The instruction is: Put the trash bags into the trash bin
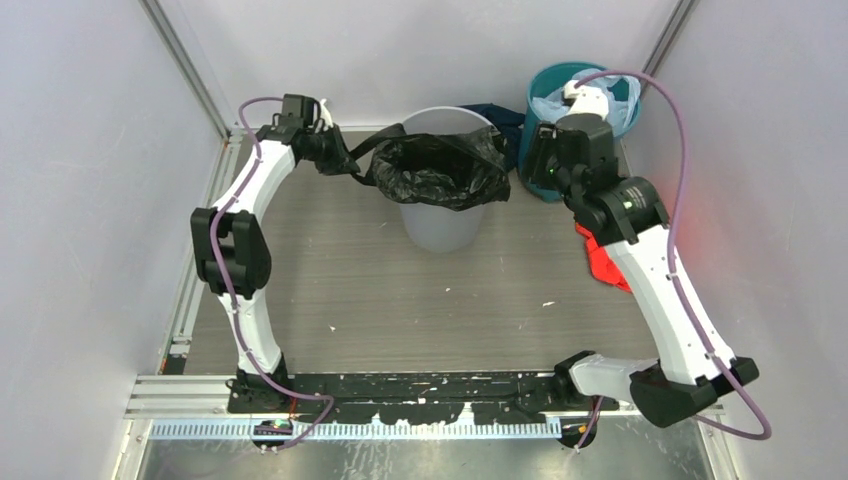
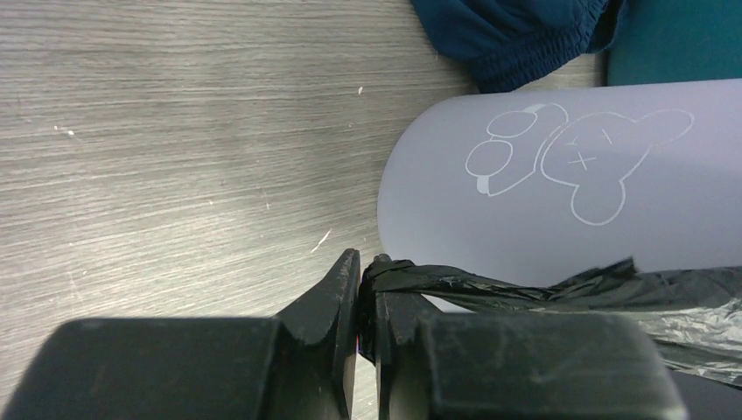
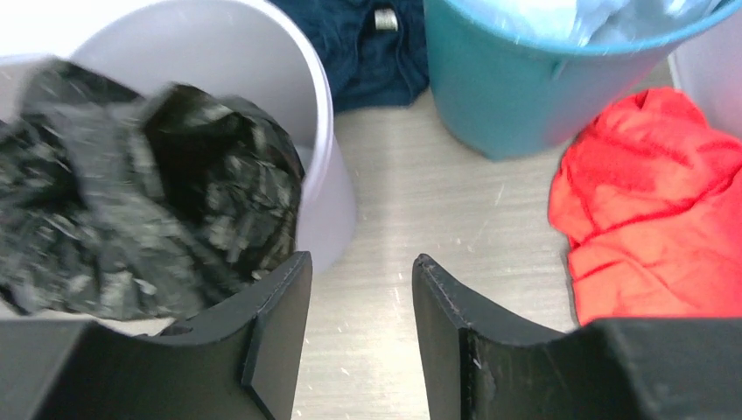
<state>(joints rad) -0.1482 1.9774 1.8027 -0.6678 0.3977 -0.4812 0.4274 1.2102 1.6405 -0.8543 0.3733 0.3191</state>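
Note:
The black trash bag (image 1: pixel 440 168) lies crumpled over the mouth of the light grey trash bin (image 1: pixel 440 225) and spills over its rim. From it a twisted strip runs left to my left gripper (image 1: pixel 330 152). In the left wrist view that gripper (image 2: pixel 367 282) is shut on the end of the strip (image 2: pixel 525 289), beside the trash bin's wall (image 2: pixel 560 188). My right gripper (image 1: pixel 528 170) hangs between the two bins. Its jaws (image 3: pixel 360 267) stand open over bare table with nothing between them, the trash bag (image 3: pixel 131 219) just to their left.
A teal bin (image 1: pixel 565 100) lined with a pale blue bag (image 1: pixel 620 100) stands at the back right. A dark blue cloth (image 1: pixel 500 118) lies behind the grey bin. A red cloth (image 1: pixel 605 262) lies under the right arm. White walls close in both sides.

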